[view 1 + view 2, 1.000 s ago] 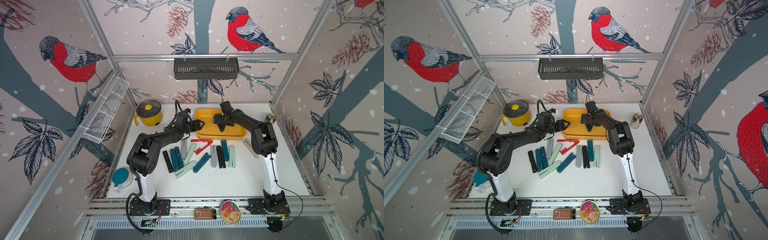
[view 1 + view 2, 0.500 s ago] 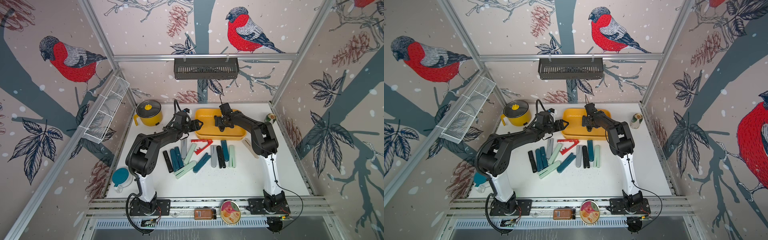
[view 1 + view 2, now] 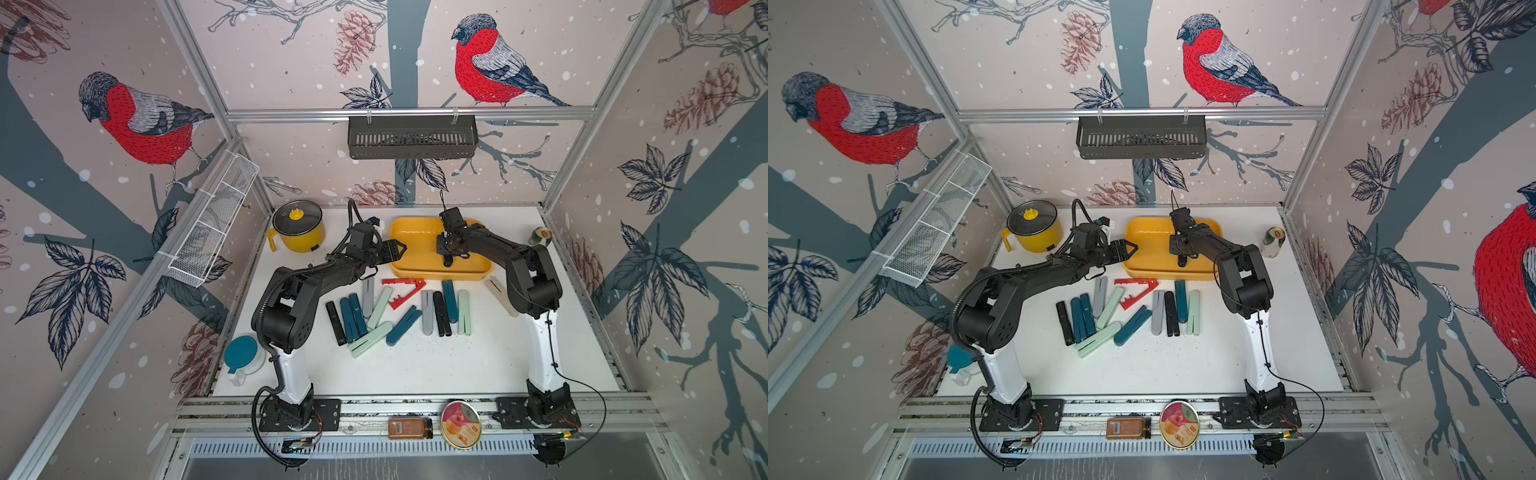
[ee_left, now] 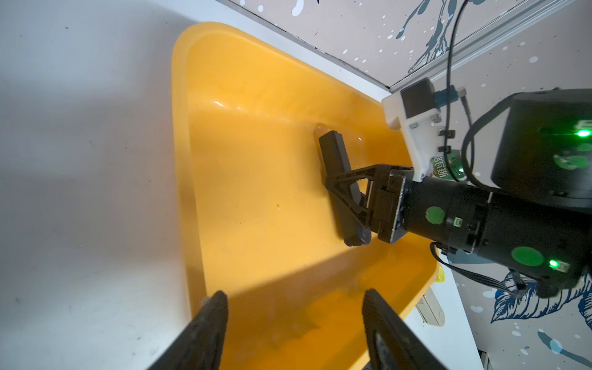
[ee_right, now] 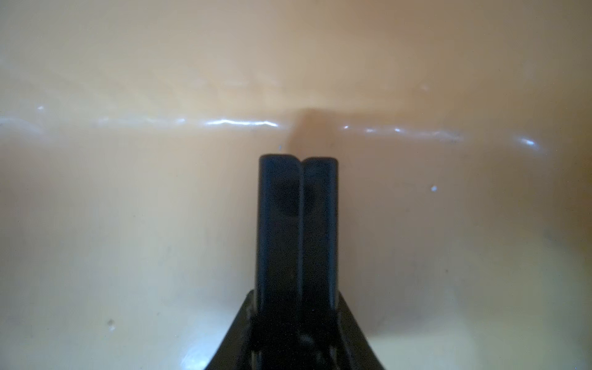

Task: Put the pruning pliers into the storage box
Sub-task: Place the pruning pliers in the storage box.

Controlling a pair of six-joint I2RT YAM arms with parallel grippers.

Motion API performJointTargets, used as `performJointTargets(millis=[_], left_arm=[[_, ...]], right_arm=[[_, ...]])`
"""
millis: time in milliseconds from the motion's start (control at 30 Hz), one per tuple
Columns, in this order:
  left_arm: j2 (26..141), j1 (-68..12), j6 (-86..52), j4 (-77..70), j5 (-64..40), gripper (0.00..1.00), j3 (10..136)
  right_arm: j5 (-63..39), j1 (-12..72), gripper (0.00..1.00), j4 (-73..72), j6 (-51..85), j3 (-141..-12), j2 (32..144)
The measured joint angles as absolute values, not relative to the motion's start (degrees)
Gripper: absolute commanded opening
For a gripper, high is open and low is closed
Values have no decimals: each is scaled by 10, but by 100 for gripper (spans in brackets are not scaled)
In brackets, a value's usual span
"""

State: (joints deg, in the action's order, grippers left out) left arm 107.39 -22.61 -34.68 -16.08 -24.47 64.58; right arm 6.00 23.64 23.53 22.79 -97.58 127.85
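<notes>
The yellow storage box [image 3: 419, 232] [image 3: 1150, 237] lies at the back of the table. My right gripper [image 3: 449, 249] [image 3: 1182, 249] [image 5: 296, 298] is low inside it, shut on black pruning pliers [image 4: 333, 150] [image 5: 296, 208] that lie near the box floor [image 5: 128, 192]. My left gripper [image 3: 398, 250] [image 4: 294, 296] hovers open and empty over the box's left end [image 4: 256, 160]. Several loose pruning pliers lie in front of the box: a red pair [image 3: 405, 289] spread in a V, teal [image 3: 353, 311], mint [image 3: 370, 338], grey [image 3: 427, 311], black [image 3: 441, 313] and beige [image 3: 500, 295].
A round yellow pot [image 3: 297, 226] stands back left, near the left arm's wrist. A black slotted rack [image 3: 411, 137] hangs on the back wall and a wire basket [image 3: 212, 224] on the left wall. A teal-lidded jug [image 3: 243, 359] sits front left, a can [image 3: 539, 237] back right.
My right gripper was open inside the box and has closed on the black pliers. The left arm has hardly moved.
</notes>
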Motion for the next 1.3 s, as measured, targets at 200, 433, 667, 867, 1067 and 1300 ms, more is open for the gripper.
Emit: performJointTargets(millis=[200, 433, 667, 867, 1067, 1300], left_arm=[[1077, -234, -356, -168, -255, 66, 646], [1080, -236, -366, -178, -269, 68, 646], [1074, -222, -372, -179, -269, 69, 633], [1058, -212, -372, -182, -267, 70, 621], [1049, -205, -370, -178, -267, 70, 616], [1037, -197, -359, -173, -261, 70, 615]], right_arm=[[41, 238, 21, 240, 254, -998, 1290], [18, 242, 46, 242, 281, -1060, 1342], [9, 248, 61, 242, 298, -1093, 1362], [-14, 253, 75, 230, 316, -1086, 1358], [-28, 257, 100, 233, 328, -1059, 1323], [42, 262, 100, 248, 298, -1029, 1270]])
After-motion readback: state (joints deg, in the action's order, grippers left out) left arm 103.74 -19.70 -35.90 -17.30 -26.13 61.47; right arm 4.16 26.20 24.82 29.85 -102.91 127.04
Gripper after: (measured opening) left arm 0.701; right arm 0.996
